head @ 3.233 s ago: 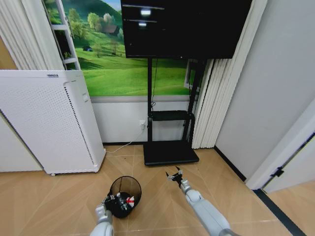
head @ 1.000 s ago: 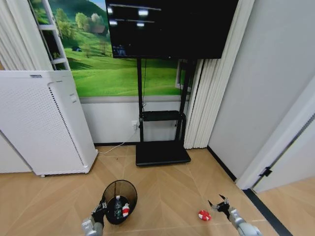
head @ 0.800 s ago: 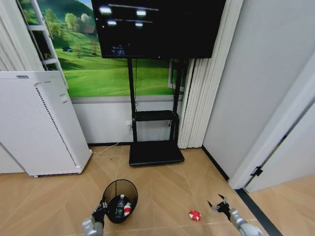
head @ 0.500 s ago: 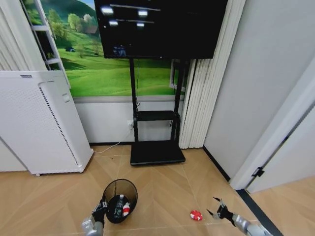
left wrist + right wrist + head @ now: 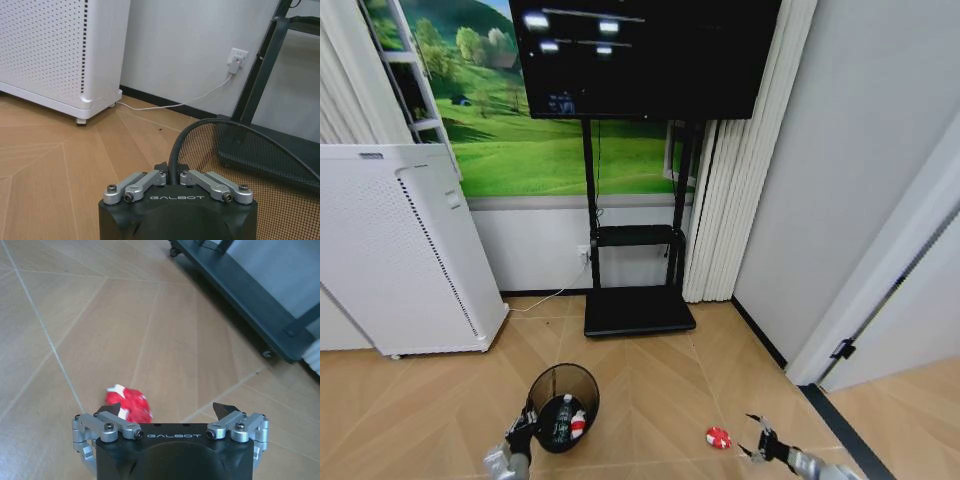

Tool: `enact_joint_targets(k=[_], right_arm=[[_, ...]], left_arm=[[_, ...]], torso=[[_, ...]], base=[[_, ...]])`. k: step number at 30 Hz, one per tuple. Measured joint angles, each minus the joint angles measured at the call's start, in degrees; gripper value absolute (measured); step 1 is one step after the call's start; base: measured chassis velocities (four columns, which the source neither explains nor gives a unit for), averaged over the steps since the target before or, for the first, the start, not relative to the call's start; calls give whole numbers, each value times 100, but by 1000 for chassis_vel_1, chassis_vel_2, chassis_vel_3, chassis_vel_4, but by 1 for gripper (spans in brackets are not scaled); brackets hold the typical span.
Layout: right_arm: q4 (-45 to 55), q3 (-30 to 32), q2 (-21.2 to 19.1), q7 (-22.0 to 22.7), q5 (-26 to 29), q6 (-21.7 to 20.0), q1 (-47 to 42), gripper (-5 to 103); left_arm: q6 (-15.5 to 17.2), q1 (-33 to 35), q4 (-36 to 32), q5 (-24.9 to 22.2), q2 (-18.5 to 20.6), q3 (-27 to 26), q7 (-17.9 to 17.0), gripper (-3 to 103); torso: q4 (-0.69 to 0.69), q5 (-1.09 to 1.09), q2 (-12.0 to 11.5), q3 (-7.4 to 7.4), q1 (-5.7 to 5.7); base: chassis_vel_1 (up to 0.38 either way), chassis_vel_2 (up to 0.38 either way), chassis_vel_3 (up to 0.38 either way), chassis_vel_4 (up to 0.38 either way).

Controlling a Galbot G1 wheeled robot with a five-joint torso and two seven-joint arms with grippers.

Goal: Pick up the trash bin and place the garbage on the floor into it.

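Note:
The black wire-mesh trash bin (image 5: 563,400) hangs just above the wooden floor (image 5: 650,390), and my left gripper (image 5: 521,431) is shut on its near rim. The left wrist view shows that gripper (image 5: 171,176) pinching the bin's rim (image 5: 187,134). Inside the bin lie a clear bottle (image 5: 561,416) and a red-and-white wrapper (image 5: 578,425). Another crumpled red-and-white wrapper (image 5: 718,437) lies on the floor to the right. My right gripper (image 5: 758,448) hovers open just right of it. In the right wrist view the wrapper (image 5: 128,401) sits by one fingertip of the open right gripper (image 5: 167,411).
A tall white perforated appliance (image 5: 395,250) stands at the left wall. A black TV stand (image 5: 638,310) with its flat base sits ahead against the wall. Curtains (image 5: 735,200) and a grey wall close the right side, with a door frame (image 5: 880,290) beyond.
The view has swung slightly right, and the floor wrapper is in sight. My right gripper has dropped lower and a little closer to that wrapper. The left gripper still holds the bin.

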Motion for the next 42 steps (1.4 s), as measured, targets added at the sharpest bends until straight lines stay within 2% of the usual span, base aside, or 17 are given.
enact_joint_targets(k=[5, 8, 16, 30, 42], right_arm=[[-90, 17, 220, 17, -502, -116, 29, 100], [-171, 12, 238, 42, -581, -179, 66, 100], [-443, -60, 220, 103, -646, -377, 273, 100], [-739, -156, 601, 210, -702, -663, 440, 100], [-846, -220, 665, 301, -767, -887, 642, 100]], left_arm=[[-12, 72, -74, -35, -3, -84, 18, 6], [-13, 93, -120, -40, -6, -125, 36, 6], [-13, 128, -163, -102, 9, -195, 51, 6], [23, 88, -162, -130, 17, -220, 33, 6], [-45, 161, -135, -152, 23, -247, 60, 6]], torso=[[-2, 0, 1, 0, 0], [-3, -1, 1, 0, 0], [-3, -2, 1, 0, 0], [-2, 0, 1, 0, 1], [-2, 0, 1, 0, 0]], base=[[0, 0, 0, 0], [0, 0, 0, 0], [0, 0, 0, 0], [0, 0, 0, 0], [0, 0, 0, 0]])
